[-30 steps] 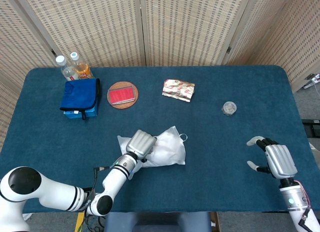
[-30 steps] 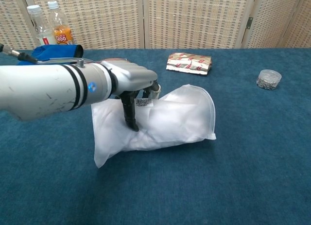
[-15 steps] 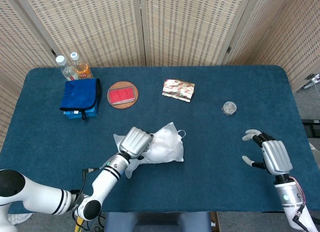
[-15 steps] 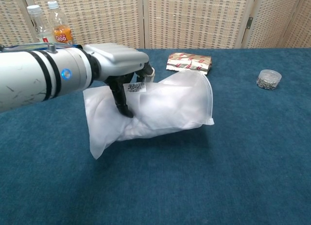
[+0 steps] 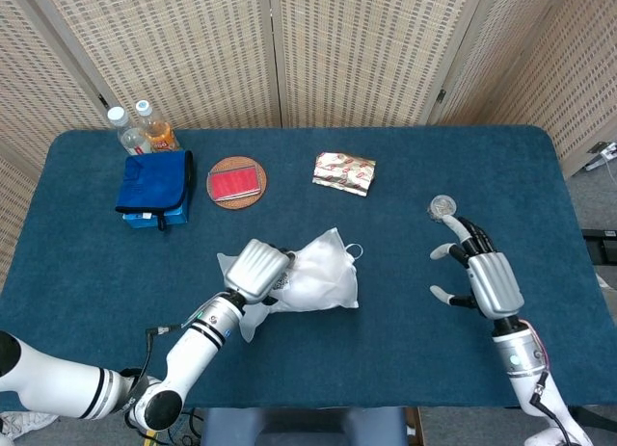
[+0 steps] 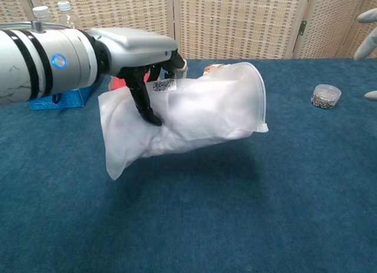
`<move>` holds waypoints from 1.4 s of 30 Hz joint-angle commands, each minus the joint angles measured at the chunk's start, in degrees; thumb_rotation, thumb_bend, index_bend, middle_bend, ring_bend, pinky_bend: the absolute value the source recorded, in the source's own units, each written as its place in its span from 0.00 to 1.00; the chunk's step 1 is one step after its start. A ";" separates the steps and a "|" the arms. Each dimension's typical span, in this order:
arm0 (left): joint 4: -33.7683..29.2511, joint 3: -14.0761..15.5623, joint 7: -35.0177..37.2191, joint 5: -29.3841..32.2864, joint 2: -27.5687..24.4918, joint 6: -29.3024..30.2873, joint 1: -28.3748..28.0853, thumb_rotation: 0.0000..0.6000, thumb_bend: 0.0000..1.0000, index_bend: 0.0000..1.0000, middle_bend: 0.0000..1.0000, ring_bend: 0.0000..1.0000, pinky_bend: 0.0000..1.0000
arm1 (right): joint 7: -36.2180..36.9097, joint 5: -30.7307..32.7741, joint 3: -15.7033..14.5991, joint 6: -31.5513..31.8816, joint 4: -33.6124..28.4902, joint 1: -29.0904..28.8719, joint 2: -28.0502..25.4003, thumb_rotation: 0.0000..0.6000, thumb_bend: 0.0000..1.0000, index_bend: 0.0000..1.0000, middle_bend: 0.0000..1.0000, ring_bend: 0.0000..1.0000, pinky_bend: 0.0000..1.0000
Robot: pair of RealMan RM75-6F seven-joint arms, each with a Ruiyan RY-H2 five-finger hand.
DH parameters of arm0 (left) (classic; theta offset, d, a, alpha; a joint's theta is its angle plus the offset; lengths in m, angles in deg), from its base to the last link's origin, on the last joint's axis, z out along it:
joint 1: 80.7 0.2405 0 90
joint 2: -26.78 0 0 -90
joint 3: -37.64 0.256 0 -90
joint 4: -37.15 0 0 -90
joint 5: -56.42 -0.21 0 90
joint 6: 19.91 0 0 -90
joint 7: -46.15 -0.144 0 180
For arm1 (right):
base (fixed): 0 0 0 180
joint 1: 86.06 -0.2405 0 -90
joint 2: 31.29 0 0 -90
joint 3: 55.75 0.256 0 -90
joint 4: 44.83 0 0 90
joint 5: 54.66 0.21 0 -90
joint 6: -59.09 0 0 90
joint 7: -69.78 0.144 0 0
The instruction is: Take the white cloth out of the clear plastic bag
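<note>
the left hand (image 5: 258,268) grips the bag (image 5: 313,277) near its left end, fingers (image 6: 143,102) closed over the top of the plastic. in the chest view the bag (image 6: 200,117) hangs clear of the blue worktop (image 6: 265,214), with a shadow under it and one corner drooping at lower left. the cloth (image 6: 177,137) is inside the bag, a pale bulk showing through the frosted plastic. a small label with dark print (image 6: 160,85) sits on the bag just beside the fingers. the bag's wider end points toward the right, its edge curved.

the right hand (image 5: 482,273) is well apart from the bag, over the right part of the worktop, fingers spread and holding nothing. only three of its fingertips (image 6: 366,16) show at the right edge of the chest view. a small round jar (image 5: 442,206) stands just beyond that hand.

along the far side of the worktop lie a foil packet (image 5: 344,171) with red print, a round coaster (image 5: 236,182) with a red square on it, and a folded blue towel (image 5: 154,179) on a lighter blue box (image 5: 147,220). two bottles (image 5: 140,128) stand behind the towel at the far left corner, one with an orange label. a woven screen (image 5: 337,51) closes off the back.
</note>
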 commanded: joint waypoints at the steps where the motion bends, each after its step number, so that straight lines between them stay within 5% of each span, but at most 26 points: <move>1: -0.81 -0.65 0.41 0.17 -0.76 -0.09 0.22 1.00 0.13 0.44 0.50 0.54 0.65 | -0.45 0.50 0.58 -1.07 0.51 -1.28 1.50 1.00 0.07 0.44 0.04 0.00 0.09; 42: -7.78 -2.66 -1.48 -4.72 -3.27 2.80 1.29 1.00 0.13 0.45 0.50 0.54 0.66 | -1.97 2.80 3.07 -4.62 1.99 -10.04 12.81 1.00 0.07 0.44 0.04 0.00 0.09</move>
